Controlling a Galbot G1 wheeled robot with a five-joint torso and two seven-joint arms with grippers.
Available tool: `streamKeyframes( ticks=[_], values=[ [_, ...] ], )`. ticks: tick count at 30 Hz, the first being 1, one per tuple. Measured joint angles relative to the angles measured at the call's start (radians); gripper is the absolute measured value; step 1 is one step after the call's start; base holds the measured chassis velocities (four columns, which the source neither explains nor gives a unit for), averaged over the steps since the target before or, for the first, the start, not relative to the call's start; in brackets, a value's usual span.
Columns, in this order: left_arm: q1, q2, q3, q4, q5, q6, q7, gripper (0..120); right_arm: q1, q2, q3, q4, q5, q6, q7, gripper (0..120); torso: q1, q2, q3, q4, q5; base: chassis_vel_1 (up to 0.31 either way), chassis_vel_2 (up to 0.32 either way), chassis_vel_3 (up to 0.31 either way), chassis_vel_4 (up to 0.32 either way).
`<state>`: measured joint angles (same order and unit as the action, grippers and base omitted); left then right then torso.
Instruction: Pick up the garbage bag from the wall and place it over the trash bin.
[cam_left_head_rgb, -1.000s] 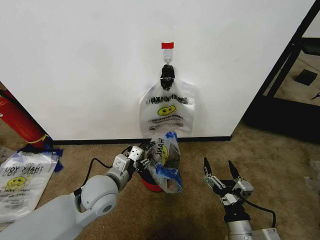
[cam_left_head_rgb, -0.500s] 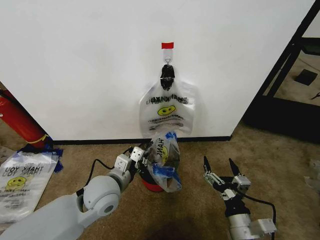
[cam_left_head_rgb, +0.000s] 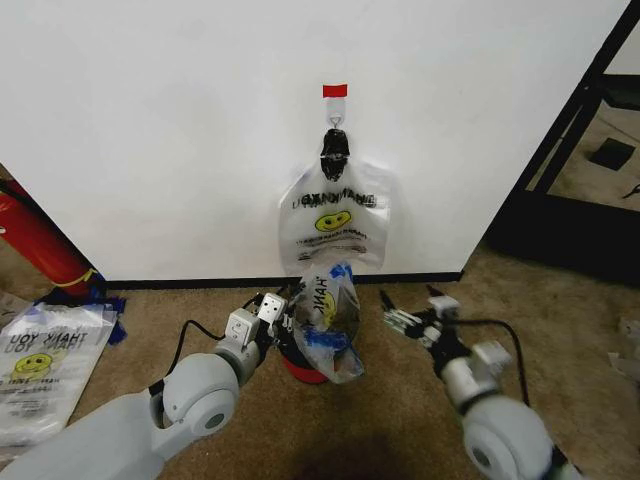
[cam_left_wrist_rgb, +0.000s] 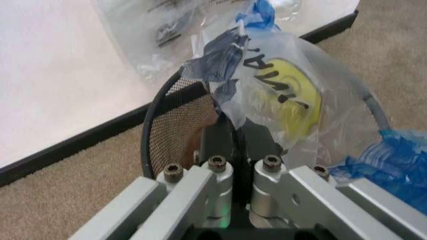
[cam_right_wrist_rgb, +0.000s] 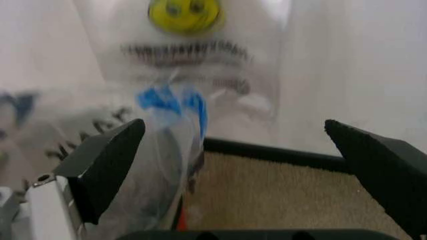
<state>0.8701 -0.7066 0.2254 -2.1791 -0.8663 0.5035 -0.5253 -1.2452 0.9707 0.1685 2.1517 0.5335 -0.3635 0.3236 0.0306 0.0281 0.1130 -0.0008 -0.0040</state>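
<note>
My left gripper is clenched on the garbage bag, which drapes over the trash bin just ahead of it; my right gripper hangs released beside the bag. Beyond both, bunched bags hang clipped on the wall. My left wrist view reveals the bin's mesh rim under the plastic.

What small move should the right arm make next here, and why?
Probably ease the open right gripper toward the free side of the garbage bag and pinch its edge. The left gripper is shut on the bag's other side at the trash bin rim, and the bag sits bunched, not spread over the opening.
</note>
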Motion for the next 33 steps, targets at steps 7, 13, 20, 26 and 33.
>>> streamKeyframes(
  ticks=[7, 13, 20, 26, 33],
  values=[
    [0.001, -0.004, 0.005, 0.011, 0.0, -0.002, 0.0, 0, 0.131, 0.026, -0.152, -0.09, -0.037, -0.093, 0.048, 100, 0.0, 0.0, 0.0, -0.0001, 0.0001, 0.0, 0.0, 0.0, 0.0],
    [-0.006, -0.008, 0.012, 0.016, 0.0, -0.003, 0.001, 0, 0.206, 0.075, -0.234, -0.136, -0.029, -0.172, 0.115, 100, 0.0, 0.0, 0.0, -0.0001, 0.0001, 0.0, 0.0, 0.0, 0.0],
    [0.0, 0.002, 0.008, 0.01, 0.003, -0.011, 0.004, 0, 0.273, 0.133, -0.283, -0.181, 0.093, -0.306, 0.244, 100, 0.0, 0.0, 0.0, -0.0001, 0.0, 0.0, 0.0, 0.0, 0.0],
    [0.001, 0.002, 0.006, 0.009, 0.005, -0.015, 0.006, 0, 0.288, 0.151, -0.281, -0.206, 0.131, -0.344, 0.274, 100, 0.0, 0.0, 0.0, -0.0001, 0.0002, 0.0, 0.0, 0.0, 0.0],
    [0.007, 0.0, -0.008, 0.013, 0.007, -0.018, 0.006, 0, 0.295, 0.157, -0.278, -0.217, 0.192, -0.364, 0.314, 100, 0.0, 0.0, 0.0, -0.0002, 0.0001, 0.0, 0.0, 0.0, 0.0]
  ],
)
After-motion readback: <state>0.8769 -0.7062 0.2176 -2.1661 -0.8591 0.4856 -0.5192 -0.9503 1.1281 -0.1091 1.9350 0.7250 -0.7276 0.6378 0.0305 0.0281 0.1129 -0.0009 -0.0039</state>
